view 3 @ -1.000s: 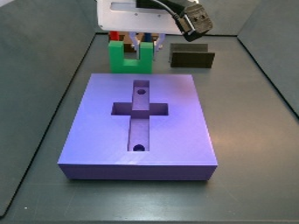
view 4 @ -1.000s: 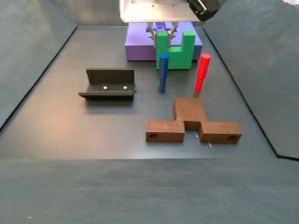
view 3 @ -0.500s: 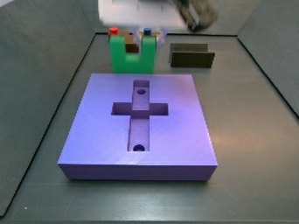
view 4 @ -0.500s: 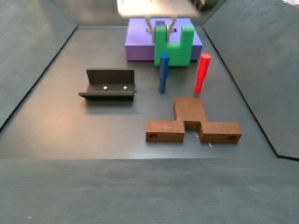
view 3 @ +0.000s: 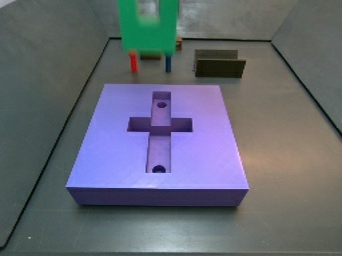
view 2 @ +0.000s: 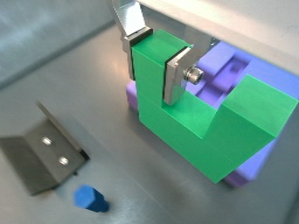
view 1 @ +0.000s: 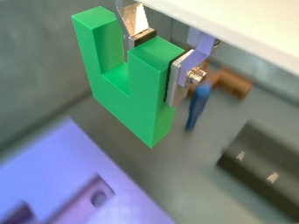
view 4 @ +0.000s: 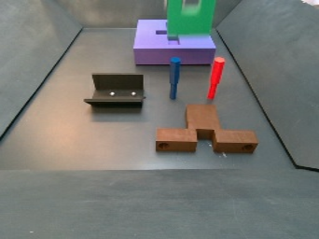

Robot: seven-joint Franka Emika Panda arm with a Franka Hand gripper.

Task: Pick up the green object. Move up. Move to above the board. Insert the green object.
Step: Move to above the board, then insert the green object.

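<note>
Since a second ago my hand [view 1: 158, 54] has lifted the green object [view 1: 131, 77] off the floor near the board's [view 3: 160, 140] far edge, plates clamping one prong; it looks rigid, light, smooth-sided.

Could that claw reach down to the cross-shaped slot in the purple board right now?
Probably yes. The gripper holds the green object in the air, and nothing sits on the board or in its slot.

Even, soft overhead light, no glare. Gripper [view 1: 158, 54] close to lens in both wrist views (edges soft). Green object [view 3: 146, 27] motion-blurred in side view; floor shadows faint.
</note>
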